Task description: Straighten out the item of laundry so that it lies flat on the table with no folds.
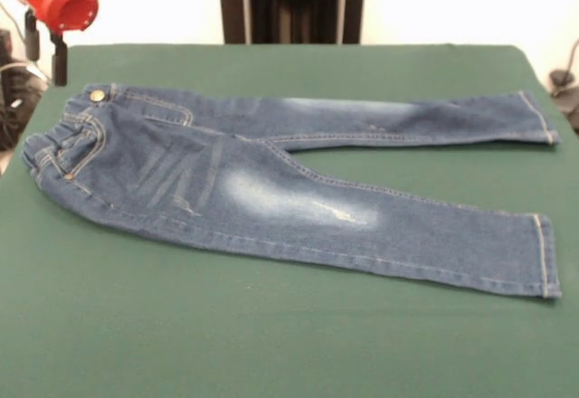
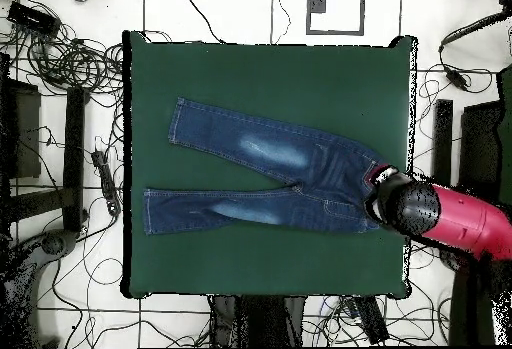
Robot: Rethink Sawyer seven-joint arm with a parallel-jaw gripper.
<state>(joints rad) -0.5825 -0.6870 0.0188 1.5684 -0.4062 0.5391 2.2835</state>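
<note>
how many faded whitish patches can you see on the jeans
2 on the jeans: one large patch on the thigh of the nearer leg, one fainter on the farther leg. Any on the underside are hidden.

Jeans (image 1: 271,190) spread on the table (image 1: 271,344), waist toward the front view's left, legs splayed rightward; the arm (image 2: 455,220) hangs above the waistband.

You see dark blue jeans (image 1: 271,181) with faded whitish patches on both legs, tan stitching and 1 brass button (image 1: 97,95). They lie on a dark green table (image 1: 271,344); the arm (image 2: 455,220) is red and black.
</note>
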